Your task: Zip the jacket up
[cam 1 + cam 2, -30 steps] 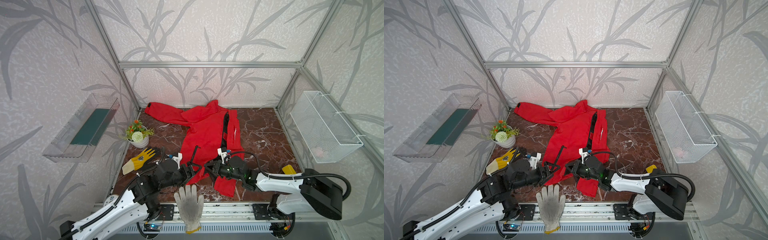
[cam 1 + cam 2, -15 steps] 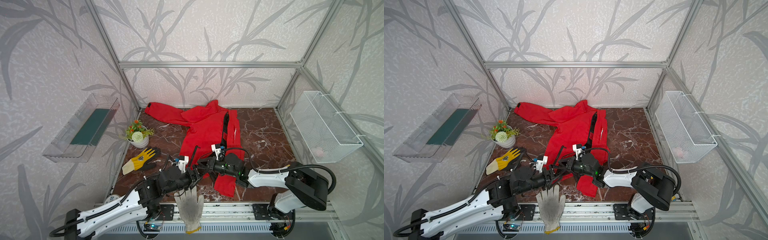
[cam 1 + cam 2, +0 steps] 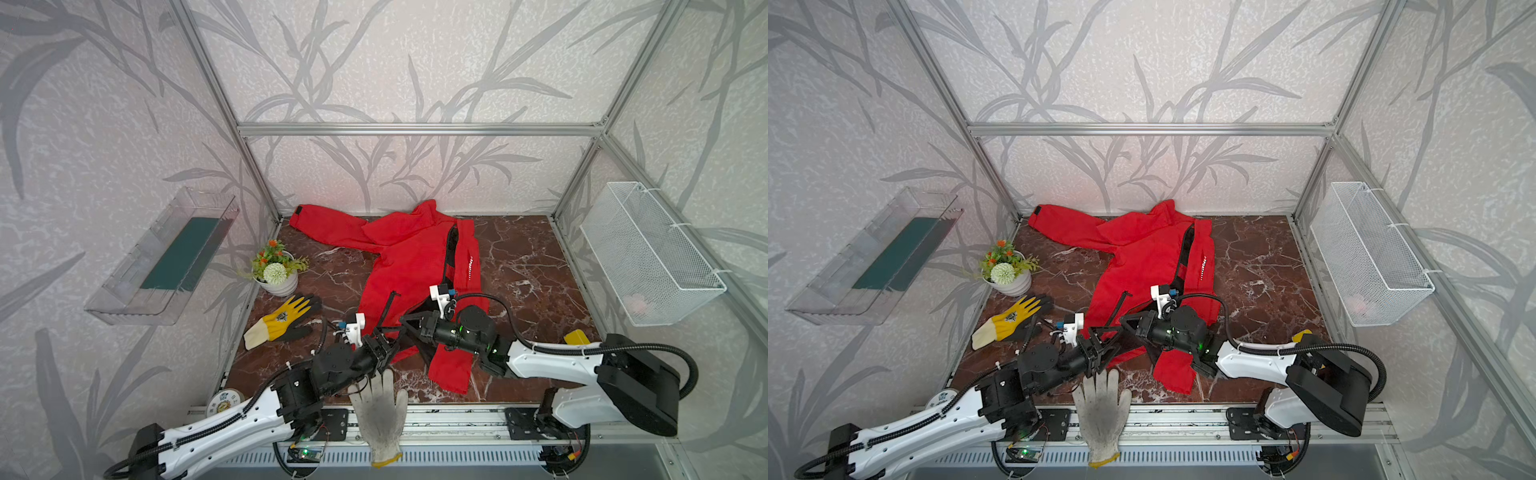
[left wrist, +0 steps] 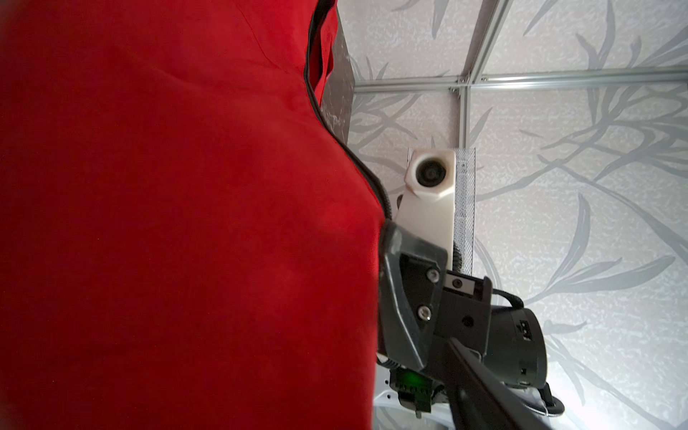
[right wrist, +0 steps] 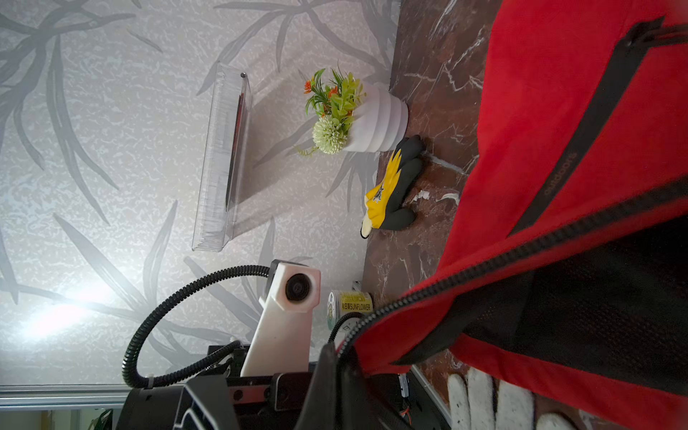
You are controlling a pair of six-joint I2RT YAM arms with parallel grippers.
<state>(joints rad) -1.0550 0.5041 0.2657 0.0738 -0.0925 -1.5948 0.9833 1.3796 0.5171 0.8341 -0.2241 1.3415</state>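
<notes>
The red jacket [image 3: 409, 257] [image 3: 1142, 257] lies spread on the marble table, its black front zipper open. My right gripper [image 3: 405, 322] [image 3: 1125, 323] is shut on the jacket's lower zipper edge and holds it lifted off the table. In the right wrist view the right gripper [image 5: 335, 355] pinches the end of the zipper teeth [image 5: 521, 253]. My left gripper [image 3: 384, 347] [image 3: 1104, 344] stands open right beside it at the hem, fingers spread. In the left wrist view red cloth [image 4: 186, 223] hides most of the jaws; one finger [image 4: 480, 387] shows.
A white glove [image 3: 380, 411] lies over the front edge under the left gripper. A yellow-black glove [image 3: 282, 322] and a flower pot [image 3: 276, 276] are at the left. A wire basket [image 3: 648, 253] hangs on the right wall and a clear tray [image 3: 166, 257] on the left wall.
The right gripper has kept the jacket's zipper edge in about the same place, near the left gripper. The left arm has stayed in about the same place along the table front.
</notes>
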